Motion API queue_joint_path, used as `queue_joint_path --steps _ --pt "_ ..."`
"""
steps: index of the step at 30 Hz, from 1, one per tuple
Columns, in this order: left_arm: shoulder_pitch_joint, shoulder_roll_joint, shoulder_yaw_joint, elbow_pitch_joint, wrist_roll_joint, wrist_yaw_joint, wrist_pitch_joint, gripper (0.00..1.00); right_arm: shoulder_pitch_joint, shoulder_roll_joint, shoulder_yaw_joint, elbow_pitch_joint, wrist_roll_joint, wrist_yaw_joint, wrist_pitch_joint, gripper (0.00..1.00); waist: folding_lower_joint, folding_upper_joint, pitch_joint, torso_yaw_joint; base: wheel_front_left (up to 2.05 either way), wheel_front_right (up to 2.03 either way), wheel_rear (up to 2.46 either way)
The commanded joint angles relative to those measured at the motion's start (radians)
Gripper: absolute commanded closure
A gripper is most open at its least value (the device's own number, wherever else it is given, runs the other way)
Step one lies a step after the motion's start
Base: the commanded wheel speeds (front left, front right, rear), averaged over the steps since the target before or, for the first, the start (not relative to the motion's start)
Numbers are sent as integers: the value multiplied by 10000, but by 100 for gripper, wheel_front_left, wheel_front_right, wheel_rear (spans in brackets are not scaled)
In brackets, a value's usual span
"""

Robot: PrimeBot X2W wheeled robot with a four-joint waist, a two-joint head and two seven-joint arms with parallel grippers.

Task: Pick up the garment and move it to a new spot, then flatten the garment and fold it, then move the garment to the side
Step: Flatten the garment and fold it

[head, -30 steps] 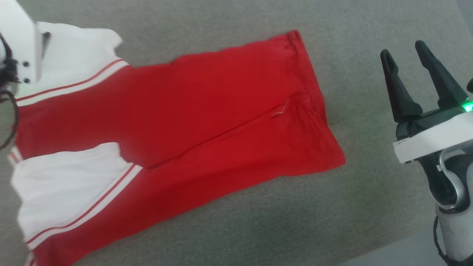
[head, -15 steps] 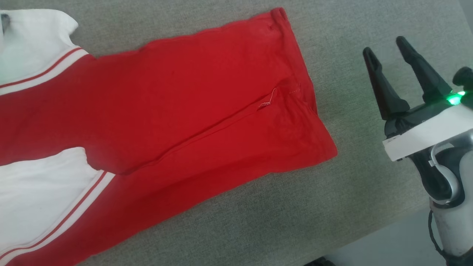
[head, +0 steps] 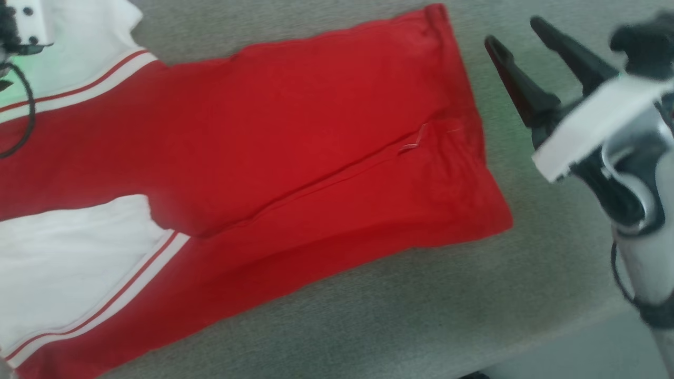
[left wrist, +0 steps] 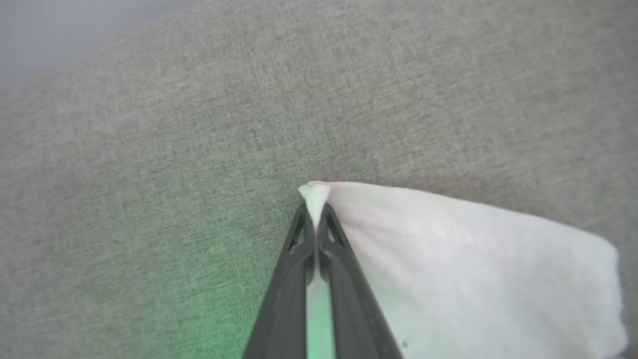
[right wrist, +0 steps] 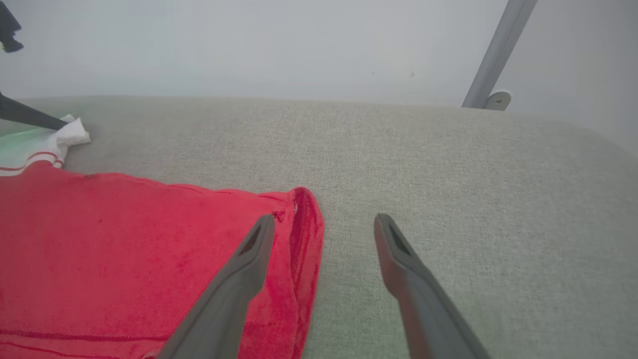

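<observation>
Head view, garment: the red jersey (head: 295, 158) is lying spread on the grey bench (head: 421, 316), with white sleeves at the left, the hem at the right and no lettering showing.
Head view, right arm: the right pincer (head: 513, 31) is hovering wide open and empty just right of the hem, and it is blurring.
Head view, risk: if only the left end is being lifted, the free hem is likely to be dragging and bunching.
Left wrist view, grip: the left pincer (left wrist: 315, 212) is clamping shut on the very tip of a white sleeve corner (left wrist: 448, 259).
Left wrist view, risk: very little cloth is sitting between the fingers, so a pull may be tugging it free.
Right wrist view, position: the open fingers are straddling the far hem corner (right wrist: 304, 224), one over red cloth and one over bare bench.
Right wrist view, risk: closing from here may be catching a single layer or missing the hem, which would be skewing the jersey once raised.
</observation>
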Motion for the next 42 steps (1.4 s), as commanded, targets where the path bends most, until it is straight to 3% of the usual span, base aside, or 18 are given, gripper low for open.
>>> queue_joint_path --steps 1,9,17,18,19,31,42 --pt "561 -215 -288 293 6 -36 154 100 -257 -66 107 157 -36 -4 137 0 0 0 58 134 0 0 0" --pt "0 -836 -406 572 140 -313 -398 100 -2085 -52 1353 2289 158 -4 1601 0 0 0 167 591 0 0 0" --pt "-341 -1303 -503 1042 224 -650 -973 100 -3121 147 3360 4538 1092 2 4168 0 0 0 148 851 0 0 0" --pt "-375 -1346 -497 1101 203 -701 -1040 100 -3198 102 3516 4731 1273 8 4417 60 0 0 133 895 0 0 0" --pt "-402 -1380 -507 1161 200 -757 -1111 100 -3303 61 3702 4852 1423 11 4605 100 0 0 112 945 0 0 0" --pt "-791 -1835 -581 1413 -138 -1269 -849 100 -3780 -1275 3990 5141 2069 -15 3652 100 0 0 -755 2042 0 0 0" --pt "54 -1577 -905 -394 -121 -925 -159 100 -2655 -2621 3366 3806 2447 -9 3332 100 0 0 -2104 3218 0 0 0"
